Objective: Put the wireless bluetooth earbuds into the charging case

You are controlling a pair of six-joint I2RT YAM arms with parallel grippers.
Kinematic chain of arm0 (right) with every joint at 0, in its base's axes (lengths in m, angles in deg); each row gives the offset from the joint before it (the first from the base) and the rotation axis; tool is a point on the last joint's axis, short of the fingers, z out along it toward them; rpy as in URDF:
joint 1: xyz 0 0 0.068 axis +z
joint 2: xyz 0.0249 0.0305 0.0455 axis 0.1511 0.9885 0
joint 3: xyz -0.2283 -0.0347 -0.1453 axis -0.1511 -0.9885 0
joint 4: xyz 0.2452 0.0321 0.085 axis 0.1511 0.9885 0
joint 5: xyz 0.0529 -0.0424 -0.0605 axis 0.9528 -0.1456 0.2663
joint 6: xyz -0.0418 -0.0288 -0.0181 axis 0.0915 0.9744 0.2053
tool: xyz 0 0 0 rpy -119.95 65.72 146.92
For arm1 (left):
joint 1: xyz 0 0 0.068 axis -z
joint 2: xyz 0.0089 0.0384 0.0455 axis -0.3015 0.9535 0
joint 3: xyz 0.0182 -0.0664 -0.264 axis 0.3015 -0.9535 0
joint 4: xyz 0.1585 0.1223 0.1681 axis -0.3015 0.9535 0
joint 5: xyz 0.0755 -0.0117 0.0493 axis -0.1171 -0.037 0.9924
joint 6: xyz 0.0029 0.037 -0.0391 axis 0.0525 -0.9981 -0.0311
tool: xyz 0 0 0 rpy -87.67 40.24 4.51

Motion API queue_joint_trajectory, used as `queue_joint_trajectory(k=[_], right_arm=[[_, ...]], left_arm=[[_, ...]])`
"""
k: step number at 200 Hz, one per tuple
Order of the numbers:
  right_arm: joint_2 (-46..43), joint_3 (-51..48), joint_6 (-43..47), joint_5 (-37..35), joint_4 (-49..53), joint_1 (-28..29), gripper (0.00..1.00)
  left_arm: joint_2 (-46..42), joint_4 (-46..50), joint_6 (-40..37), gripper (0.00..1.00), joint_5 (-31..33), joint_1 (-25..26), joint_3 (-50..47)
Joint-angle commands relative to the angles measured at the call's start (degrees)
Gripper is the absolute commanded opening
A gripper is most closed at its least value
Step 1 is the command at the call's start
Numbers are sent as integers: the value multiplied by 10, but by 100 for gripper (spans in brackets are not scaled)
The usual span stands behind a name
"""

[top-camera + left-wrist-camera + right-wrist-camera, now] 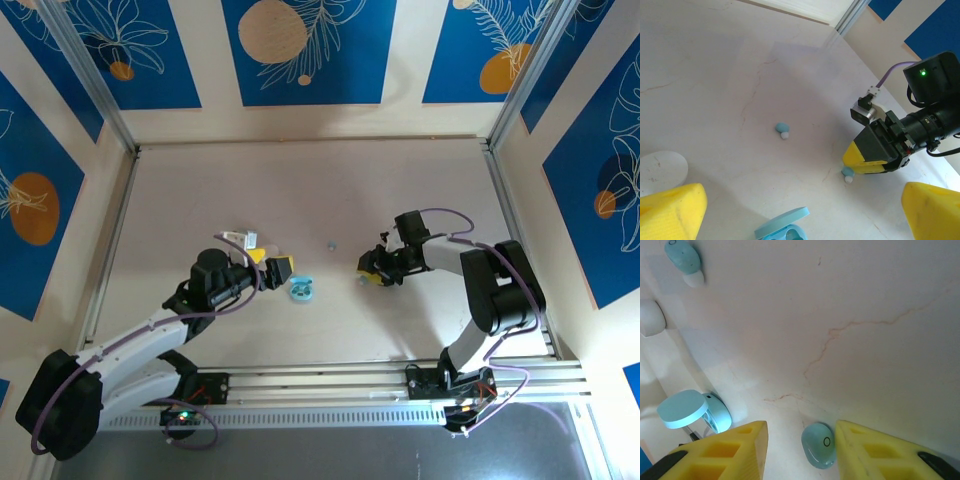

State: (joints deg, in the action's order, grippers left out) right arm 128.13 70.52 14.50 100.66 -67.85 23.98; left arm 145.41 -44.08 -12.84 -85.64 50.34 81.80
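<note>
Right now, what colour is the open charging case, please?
Pale blue charging case; right wrist view shows it best.

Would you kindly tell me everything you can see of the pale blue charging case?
The pale blue charging case is a small oval shell of smooth, matte-looking plastic. It is open: the round lid is hinged up above the base, whose moulded recesses show partly at the edge of the left wrist view. It sits near the middle of the table, and only the table touches it.

Pale blue earbud (818, 452), pale blue case (685, 409), cream table (865, 300).
</note>
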Motion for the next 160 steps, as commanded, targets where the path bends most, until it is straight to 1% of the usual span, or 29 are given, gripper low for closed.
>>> queue_joint_trajectory(k=[1, 104, 160], right_arm=[[-1, -10, 10, 14, 21, 8, 40], [-25, -30, 5, -5, 28, 22, 40], [-18, -33, -1, -16, 19, 25, 39]], left_arm=[[-9, 2, 1, 100, -4, 2, 19], [-10, 1, 1, 100, -6, 2, 19], [-13, 2, 1, 100, -4, 2, 18]])
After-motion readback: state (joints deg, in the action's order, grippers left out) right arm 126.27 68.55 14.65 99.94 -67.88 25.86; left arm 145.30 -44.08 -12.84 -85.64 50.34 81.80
